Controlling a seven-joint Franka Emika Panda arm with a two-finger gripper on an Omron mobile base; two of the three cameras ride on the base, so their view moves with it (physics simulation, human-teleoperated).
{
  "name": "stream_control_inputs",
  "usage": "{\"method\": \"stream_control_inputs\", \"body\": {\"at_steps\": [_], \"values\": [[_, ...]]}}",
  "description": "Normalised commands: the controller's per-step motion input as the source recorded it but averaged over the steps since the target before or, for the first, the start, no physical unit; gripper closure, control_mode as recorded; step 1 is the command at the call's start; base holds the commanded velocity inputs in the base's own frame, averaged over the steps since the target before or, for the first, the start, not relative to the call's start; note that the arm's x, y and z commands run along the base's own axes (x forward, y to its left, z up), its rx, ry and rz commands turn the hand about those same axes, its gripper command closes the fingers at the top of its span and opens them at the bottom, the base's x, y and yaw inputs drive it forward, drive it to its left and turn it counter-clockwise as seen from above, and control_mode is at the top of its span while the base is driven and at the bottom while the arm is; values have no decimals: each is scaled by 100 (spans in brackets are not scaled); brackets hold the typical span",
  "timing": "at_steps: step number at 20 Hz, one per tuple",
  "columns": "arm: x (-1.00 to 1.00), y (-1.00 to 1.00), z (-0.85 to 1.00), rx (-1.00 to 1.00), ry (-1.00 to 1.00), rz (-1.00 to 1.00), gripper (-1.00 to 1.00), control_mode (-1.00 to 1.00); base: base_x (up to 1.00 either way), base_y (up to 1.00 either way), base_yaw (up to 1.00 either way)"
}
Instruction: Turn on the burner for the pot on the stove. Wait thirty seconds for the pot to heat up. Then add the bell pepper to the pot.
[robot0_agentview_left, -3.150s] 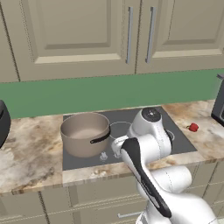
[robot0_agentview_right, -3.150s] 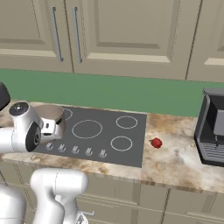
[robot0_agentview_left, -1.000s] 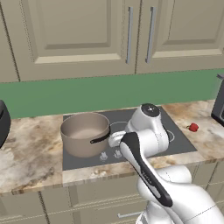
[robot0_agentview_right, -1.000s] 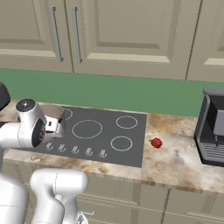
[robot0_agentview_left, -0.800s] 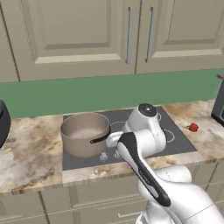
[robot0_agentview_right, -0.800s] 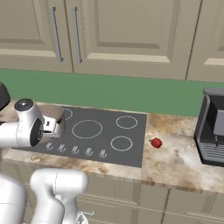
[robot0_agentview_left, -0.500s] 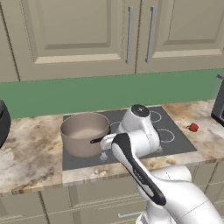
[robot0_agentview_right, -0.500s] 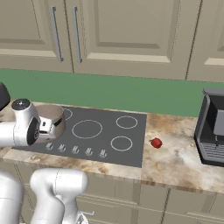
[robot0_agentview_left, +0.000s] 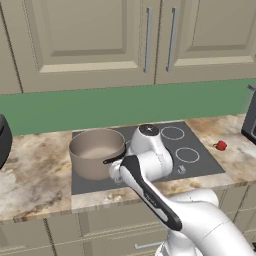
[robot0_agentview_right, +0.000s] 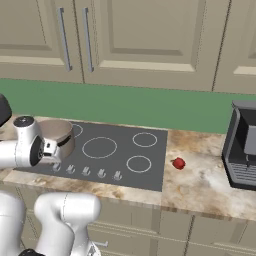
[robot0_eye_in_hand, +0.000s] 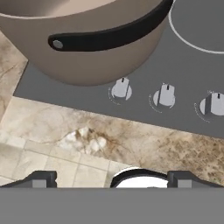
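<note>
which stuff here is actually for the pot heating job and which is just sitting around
For the job:
- pot on the stove
- stove knobs, near the open gripper

Just there:
- bell pepper on the counter, right of the stove
- black appliance at the far right
- wall cabinets
- dark rounded object at the left edge

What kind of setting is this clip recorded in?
A rendered home kitchen, by the look of it: a glass stove set into a marble-look counter, a pot on it, and panelled wall cabinets above a green backsplash.
</note>
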Motion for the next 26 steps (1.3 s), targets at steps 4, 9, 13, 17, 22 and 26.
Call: {"method": "stream_control_inputs", "body": {"at_steps": [4,9,13,17,22,26], "values": [[0,0,-33,-6,7,2,-100,-100,0,0,0],[1,0,-26,-5,1,2,-100,-100,0,0,0],[4,0,-16,0,0,0,-100,-100,0,0,0],[5,0,-13,0,0,0,-100,-100,0,0,0],[11,0,-8,0,0,0,-100,-100,0,0,0],[19,0,-2,0,0,0,-100,-100,0,0,0]]}}
